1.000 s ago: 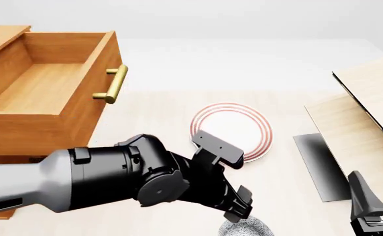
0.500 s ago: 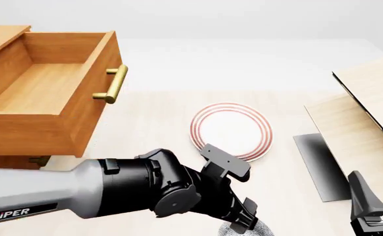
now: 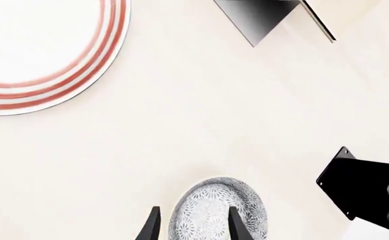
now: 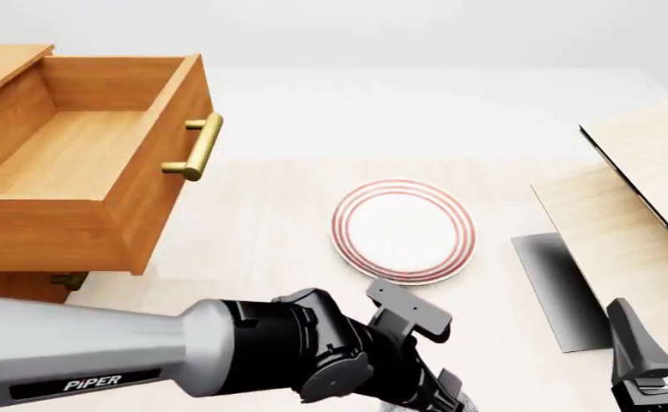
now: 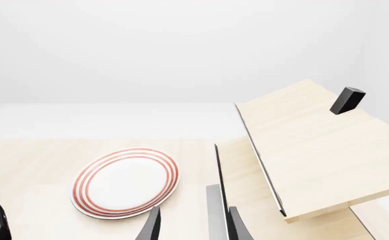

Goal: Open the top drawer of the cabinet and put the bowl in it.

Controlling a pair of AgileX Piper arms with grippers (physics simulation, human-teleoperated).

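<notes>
The top drawer [image 4: 76, 159] of the orange-brown cabinet [image 4: 14, 287] stands pulled open and empty, its brass handle [image 4: 197, 146] facing right. The speckled bowl [image 3: 214, 210] sits on the table near the front edge. In the front view my left arm [image 4: 311, 360] hides almost all of it. My left gripper [image 3: 194, 230] is open and low over the bowl. One finger [image 3: 238, 227] is over the bowl's inside and the other [image 3: 151, 229] is outside its rim. My right gripper [image 5: 193, 227] is open and empty at the front right [image 4: 638, 360].
A white plate with red rings [image 4: 403, 227] lies mid-table, beyond the bowl. A pale light-wood structure [image 4: 643, 197] with a dark base stands at the right. The two lower drawers sit under the open one. The left arm's black body [image 3: 364, 187] is close to the bowl.
My left arm has moved down and toward the table's front edge, bringing the gripper lower onto the bowl, which is now nearly hidden in the front view. The right arm has not moved.
</notes>
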